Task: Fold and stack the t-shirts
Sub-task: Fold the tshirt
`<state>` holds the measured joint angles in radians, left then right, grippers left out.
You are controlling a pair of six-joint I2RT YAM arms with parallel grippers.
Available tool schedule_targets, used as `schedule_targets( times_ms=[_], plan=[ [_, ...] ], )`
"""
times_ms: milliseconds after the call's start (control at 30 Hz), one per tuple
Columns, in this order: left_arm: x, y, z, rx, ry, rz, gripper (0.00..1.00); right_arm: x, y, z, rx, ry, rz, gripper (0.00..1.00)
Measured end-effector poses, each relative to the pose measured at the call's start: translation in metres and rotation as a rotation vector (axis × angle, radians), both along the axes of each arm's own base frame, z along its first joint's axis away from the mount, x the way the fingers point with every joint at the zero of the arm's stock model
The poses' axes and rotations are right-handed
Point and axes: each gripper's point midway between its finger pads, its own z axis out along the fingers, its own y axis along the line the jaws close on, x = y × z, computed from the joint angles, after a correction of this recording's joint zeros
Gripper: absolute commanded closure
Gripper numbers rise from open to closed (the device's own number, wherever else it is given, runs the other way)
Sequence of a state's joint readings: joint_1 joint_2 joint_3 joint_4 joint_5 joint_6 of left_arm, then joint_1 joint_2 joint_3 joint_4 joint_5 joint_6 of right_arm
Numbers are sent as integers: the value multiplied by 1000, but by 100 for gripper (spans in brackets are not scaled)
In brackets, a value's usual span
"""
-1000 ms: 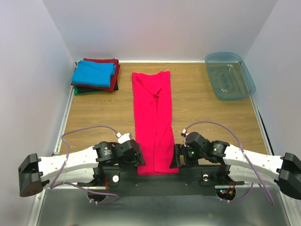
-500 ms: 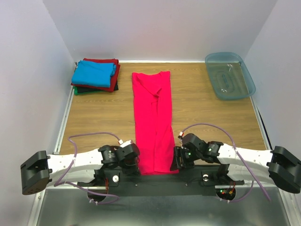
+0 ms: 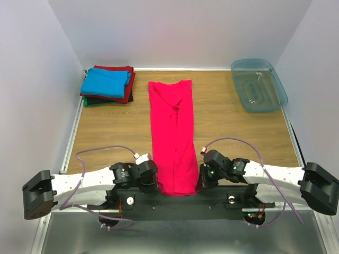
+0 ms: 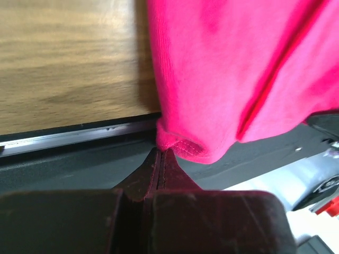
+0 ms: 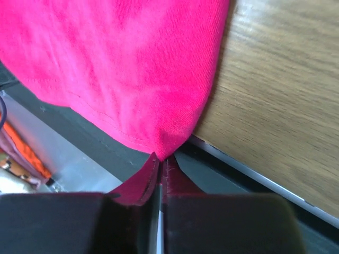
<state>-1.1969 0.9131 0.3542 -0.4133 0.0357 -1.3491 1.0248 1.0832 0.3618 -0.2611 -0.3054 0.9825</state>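
Note:
A bright pinkish-red t-shirt [image 3: 172,132] lies in a long narrow strip down the middle of the wooden table, its hem hanging over the near edge. My left gripper [image 3: 156,185] is shut on the hem's left corner [image 4: 168,142]; the tips [image 4: 161,156] pinch the cloth. My right gripper [image 3: 197,184] is shut on the hem's right corner [image 5: 164,143], tips [image 5: 160,160] closed on the fabric. Both corners are pinched at about table height, so the hem bunches. A stack of folded t-shirts [image 3: 108,84], sky blue on top of dark red, green and black, sits at the back left.
A translucent blue-grey plastic bin [image 3: 258,84] stands at the back right. The black frame rail [image 3: 175,203] with the arm bases runs along the near edge. White walls close in the table on the left, right and back.
Both grippers have gone from open to shut on the hem corners. The arms edged inward, and the hem has pulled in and bunched a little.

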Motion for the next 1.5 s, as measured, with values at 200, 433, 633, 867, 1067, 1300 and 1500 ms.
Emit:
schedule_targets(
  times_ms=[200,433,633,867,1067,1300,1500],
  plan=[
    [25,-11,28,-59,-126,39,100,23,11,20,0,-102,-25,100],
    [69,-12,53,-64,-264,115,100,80,36,59,-15,-313,-109,99],
    [127,1,63,1,-374,222,100,136,35,69,-112,-452,-242,100],
    [194,5,96,29,-535,309,100,214,17,86,-226,-569,-406,100],
    [237,15,106,78,-601,357,100,265,12,98,-256,-616,-448,100],
    [278,22,98,127,-609,366,100,303,8,82,-297,-594,-459,100],
    [304,22,82,158,-584,354,100,328,6,69,-310,-568,-453,83]
  ],
)
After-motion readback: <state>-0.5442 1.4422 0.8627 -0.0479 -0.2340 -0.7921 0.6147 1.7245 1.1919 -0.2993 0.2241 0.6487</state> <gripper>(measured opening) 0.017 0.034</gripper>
